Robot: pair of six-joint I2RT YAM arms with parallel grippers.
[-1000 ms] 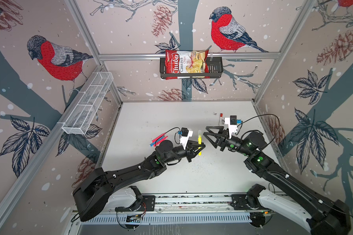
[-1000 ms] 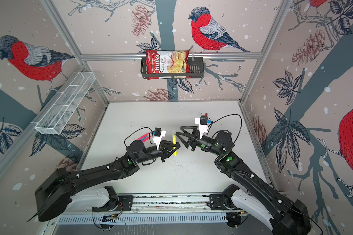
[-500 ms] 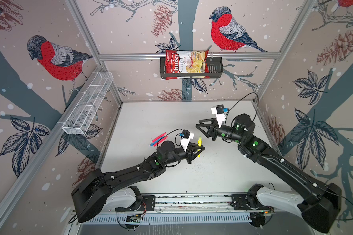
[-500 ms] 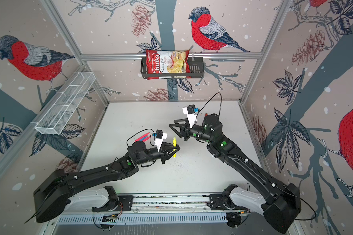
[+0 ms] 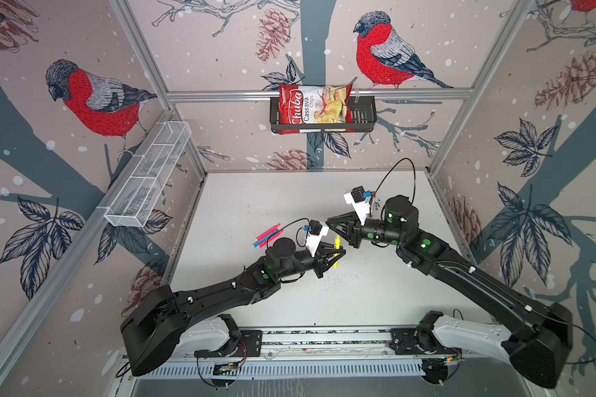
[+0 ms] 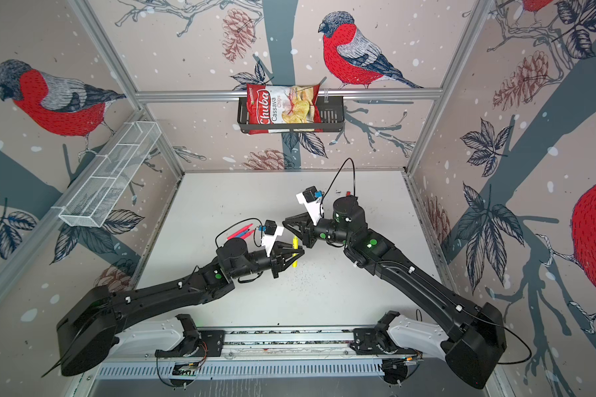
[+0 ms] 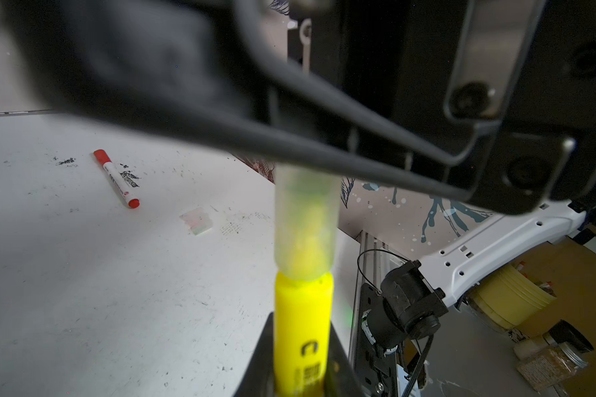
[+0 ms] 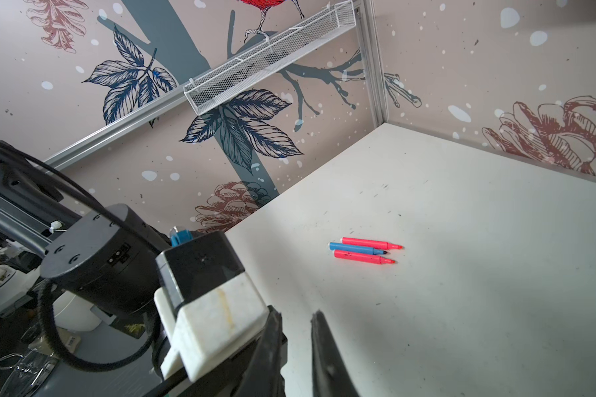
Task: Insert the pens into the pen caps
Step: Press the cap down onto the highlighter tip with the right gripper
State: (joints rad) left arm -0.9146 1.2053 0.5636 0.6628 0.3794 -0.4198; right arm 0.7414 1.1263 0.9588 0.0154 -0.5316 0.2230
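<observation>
While the two arms meet over the middle of the surface [image 5: 255,192], the left arm's fingers [image 5: 341,253] are clamped on the yellow pen [image 5: 338,242]. They grip its barrel partway along and hold it clear of the surface. In the left wrist view a translucent cap [image 7: 303,223] sits over the pen's tip, its rim meeting the yellow barrel.

The right arm's fingers [image 5: 330,221] are drawn close together. The right wrist view shows only a thin sliver of surface between the two dark tips. In both top views these fingers lie at the capped end of the pen. In the left wrist view one dark finger crosses the far end of the cap, though I cannot tell whether it touches the cap.

Toward the left wall, three more pens lie side by side on the surface, close enough to touch or nearly so. They are a pink pen [image 8: 370,243], a blue pen [image 8: 356,249] in the middle and a red pen [image 8: 363,257], all uncapped with their tips pointing the same way.

In the left wrist view the white-barrelled marker [image 7: 117,178], red at both ends, lies flat on the surface well apart from the held pen. Near it is a small whitish cluster [image 7: 197,220] that may be loose caps, too blurred to count.
</observation>
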